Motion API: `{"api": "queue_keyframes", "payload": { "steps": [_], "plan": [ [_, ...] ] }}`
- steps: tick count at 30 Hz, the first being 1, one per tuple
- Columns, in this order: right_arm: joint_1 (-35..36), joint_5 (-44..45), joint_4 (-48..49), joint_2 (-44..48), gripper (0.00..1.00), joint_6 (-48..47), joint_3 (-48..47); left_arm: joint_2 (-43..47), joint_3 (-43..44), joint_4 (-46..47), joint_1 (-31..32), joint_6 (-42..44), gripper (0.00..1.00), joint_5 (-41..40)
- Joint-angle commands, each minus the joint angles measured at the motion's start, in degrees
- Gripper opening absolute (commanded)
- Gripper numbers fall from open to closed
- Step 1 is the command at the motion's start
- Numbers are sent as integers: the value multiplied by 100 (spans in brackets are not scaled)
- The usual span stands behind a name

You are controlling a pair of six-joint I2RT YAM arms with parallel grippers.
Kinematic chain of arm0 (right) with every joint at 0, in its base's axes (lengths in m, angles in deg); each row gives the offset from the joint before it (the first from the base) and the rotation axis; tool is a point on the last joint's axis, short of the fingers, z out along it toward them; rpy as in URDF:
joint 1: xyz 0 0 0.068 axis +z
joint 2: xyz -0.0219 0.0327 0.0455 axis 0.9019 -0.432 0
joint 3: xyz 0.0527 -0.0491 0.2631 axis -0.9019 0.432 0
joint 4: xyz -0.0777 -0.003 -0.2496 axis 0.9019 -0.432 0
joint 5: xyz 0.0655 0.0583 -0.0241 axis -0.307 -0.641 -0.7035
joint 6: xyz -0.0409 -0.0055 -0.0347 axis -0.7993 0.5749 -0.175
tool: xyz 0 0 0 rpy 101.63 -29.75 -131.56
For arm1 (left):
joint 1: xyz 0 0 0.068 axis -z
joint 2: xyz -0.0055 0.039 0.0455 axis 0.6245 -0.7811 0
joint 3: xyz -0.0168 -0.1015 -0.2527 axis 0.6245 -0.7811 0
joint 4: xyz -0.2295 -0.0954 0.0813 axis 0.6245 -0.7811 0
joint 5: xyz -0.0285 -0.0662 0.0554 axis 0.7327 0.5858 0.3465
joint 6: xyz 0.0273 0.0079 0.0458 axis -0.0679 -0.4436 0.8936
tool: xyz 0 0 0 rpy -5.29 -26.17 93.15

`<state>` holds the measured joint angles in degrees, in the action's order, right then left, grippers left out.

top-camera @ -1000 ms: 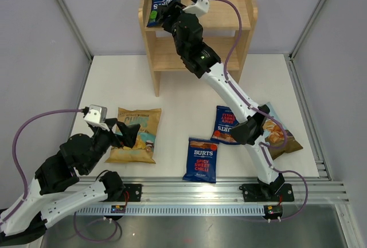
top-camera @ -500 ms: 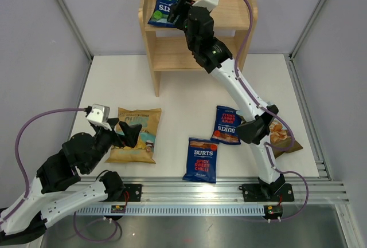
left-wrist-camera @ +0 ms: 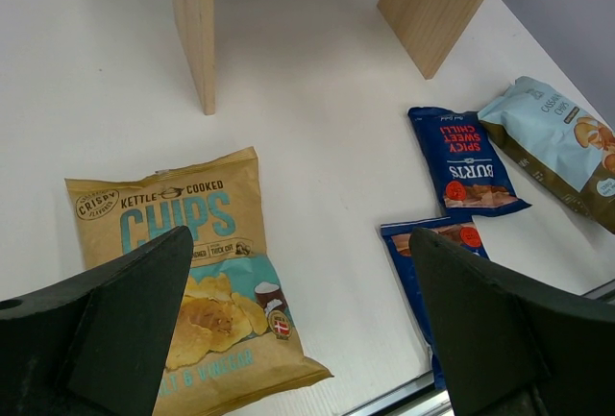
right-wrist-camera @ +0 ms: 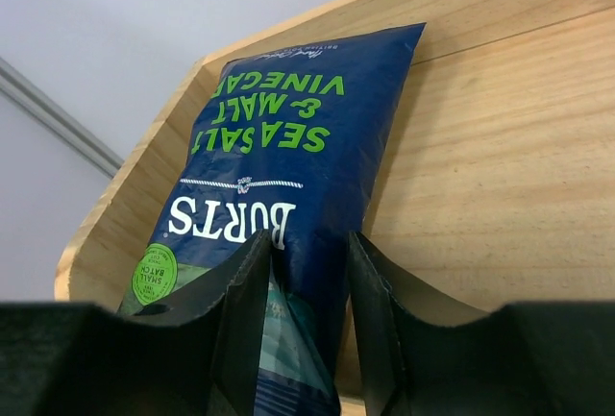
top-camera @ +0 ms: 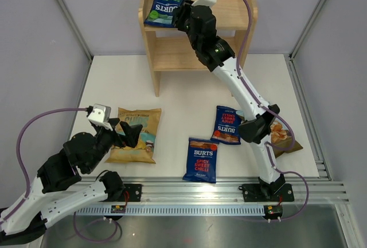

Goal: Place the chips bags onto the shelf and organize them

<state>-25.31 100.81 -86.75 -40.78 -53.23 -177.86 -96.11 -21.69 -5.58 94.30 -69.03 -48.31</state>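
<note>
Right gripper [right-wrist-camera: 307, 243]: fingers a narrow gap apart, with the near end of the green-lettered Burts bag [right-wrist-camera: 279, 147] filling that gap (pinching or merely flanking, cannot tell). The bag lies on the shelf [right-wrist-camera: 500, 128], top tier, left corner, its long axis running straight away from the fingers toward the back rim. Left gripper [left-wrist-camera: 300, 238]: fingers spread wide, holding nothing, hovering over the tan CHIPS bag [left-wrist-camera: 173, 233] on the table [left-wrist-camera: 317, 99]. That arm is the nearer to it.

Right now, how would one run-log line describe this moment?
right fingers: astride dark-blue Burts bag, grip unclear | bag: lying on top tier of light wooden shelf | left fingers: open above tan CHIPS bag
</note>
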Motion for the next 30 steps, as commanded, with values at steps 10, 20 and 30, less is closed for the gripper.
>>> {"api": "queue_keyframes", "payload": {
  "steps": [10,20,30],
  "plan": [
    [-235,-784,-126,-134,52,-356,-354,-51,-48,301,-90,136,99,152],
    [-288,-643,-380,648,70,-803,-257,-340,5,345,-248,127,99,372],
    [-279,-502,-1715,2176,89,-1191,620,-1307,155,459,-257,-881,99,1275]
  ]
}}
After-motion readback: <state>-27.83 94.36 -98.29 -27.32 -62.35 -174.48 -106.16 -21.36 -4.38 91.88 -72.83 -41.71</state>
